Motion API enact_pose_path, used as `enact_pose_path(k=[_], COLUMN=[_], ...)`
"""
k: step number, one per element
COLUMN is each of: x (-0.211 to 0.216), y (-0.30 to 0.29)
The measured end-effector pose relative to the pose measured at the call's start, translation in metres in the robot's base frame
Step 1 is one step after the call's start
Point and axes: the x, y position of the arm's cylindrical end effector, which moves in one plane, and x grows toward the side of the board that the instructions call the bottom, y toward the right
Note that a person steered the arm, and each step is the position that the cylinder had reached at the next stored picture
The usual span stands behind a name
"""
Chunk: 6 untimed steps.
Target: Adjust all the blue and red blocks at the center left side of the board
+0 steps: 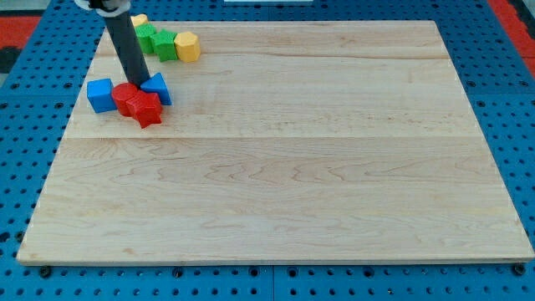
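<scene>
A blue cube (100,94) lies at the board's upper left. Right of it sits a red round block (125,99), touching a red star-shaped block (147,109). A blue triangular block (158,87) lies just above the red star. My tip (139,84) stands among them, above the two red blocks and against the left side of the blue triangular block. The dark rod rises up and to the left from there.
Near the board's top left edge lie two green blocks (157,41), a yellow hexagonal block (187,46) to their right and a yellow block (139,20) partly hidden behind the rod. The wooden board (292,167) rests on a blue pegboard.
</scene>
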Motion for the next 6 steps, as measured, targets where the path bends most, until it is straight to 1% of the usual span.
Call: enact_pose_path(k=[1, 2, 3, 4, 5, 6], x=[-0.040, -0.036, -0.006, 0.019, -0.035, -0.027], y=[-0.026, 0.009, 0.030, 0.005, -0.056, -0.102])
